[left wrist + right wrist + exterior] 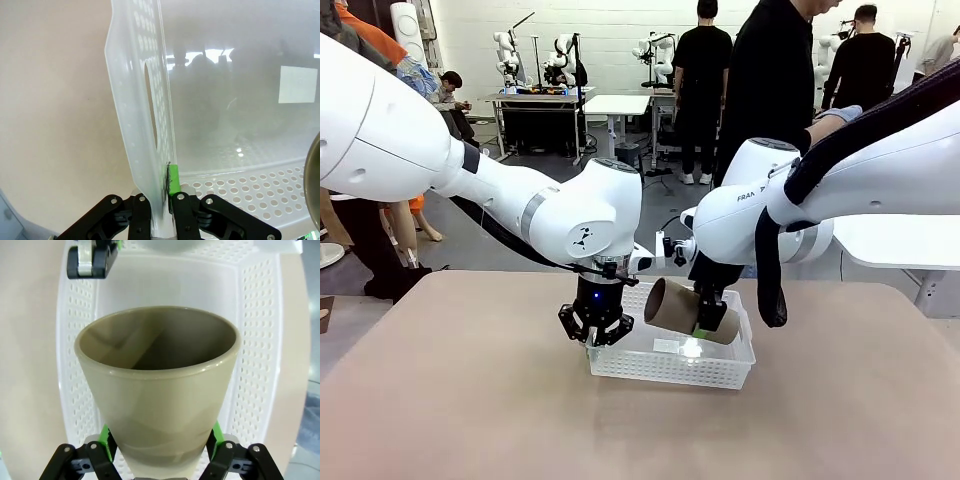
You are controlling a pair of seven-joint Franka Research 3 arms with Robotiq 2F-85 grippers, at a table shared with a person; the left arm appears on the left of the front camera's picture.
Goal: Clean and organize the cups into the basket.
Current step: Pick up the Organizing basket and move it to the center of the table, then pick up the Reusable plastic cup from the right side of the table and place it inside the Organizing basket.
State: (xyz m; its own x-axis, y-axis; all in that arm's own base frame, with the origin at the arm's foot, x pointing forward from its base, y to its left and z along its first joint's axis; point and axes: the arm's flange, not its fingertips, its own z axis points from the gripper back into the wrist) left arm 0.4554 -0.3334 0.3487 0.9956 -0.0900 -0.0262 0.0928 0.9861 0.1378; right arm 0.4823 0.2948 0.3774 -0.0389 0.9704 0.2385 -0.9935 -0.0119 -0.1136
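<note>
One tan cup [672, 304] is hanging tilted just above the basket [660, 367], mouth turned toward the robot's left, with the right claw [712, 320] pinching it near its base. The left claw [597, 338] is pressing together on the basket's end wall, and the basket is sitting on the table [450, 390].

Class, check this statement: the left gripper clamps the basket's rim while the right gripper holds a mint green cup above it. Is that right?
Wrong colour: the cup in the right gripper is tan-brown, not mint green, as the right wrist view shows. The left gripper does clamp the rim of the basket.
</note>
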